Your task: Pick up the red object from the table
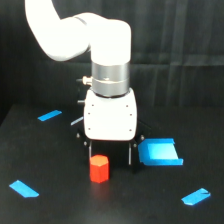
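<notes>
Standing upright (axis vertical), the red object (99,169) sits between the spread gripper (111,152).

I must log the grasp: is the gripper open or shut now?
Open. The gripper's two dark fingers stand apart, and the red block sits low between them, nearer the left one; contact is unclear.

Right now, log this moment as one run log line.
phase: approach | fingers: open, straddling red object | red object: upright on table, not lifted | blue tray: beside
</notes>
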Robot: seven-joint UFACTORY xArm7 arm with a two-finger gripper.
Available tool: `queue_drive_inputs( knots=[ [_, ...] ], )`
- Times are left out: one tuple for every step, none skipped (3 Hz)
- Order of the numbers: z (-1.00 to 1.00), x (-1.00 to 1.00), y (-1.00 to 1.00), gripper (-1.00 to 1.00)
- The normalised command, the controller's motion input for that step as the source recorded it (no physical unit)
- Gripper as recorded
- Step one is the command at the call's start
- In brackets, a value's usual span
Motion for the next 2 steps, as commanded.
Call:
queue_drive_inputs(
  knots=[
    [0.01, -0.03, -0.39, 0.05],
    [-0.12, -0.06, -0.34, 0.14]
  ],
)
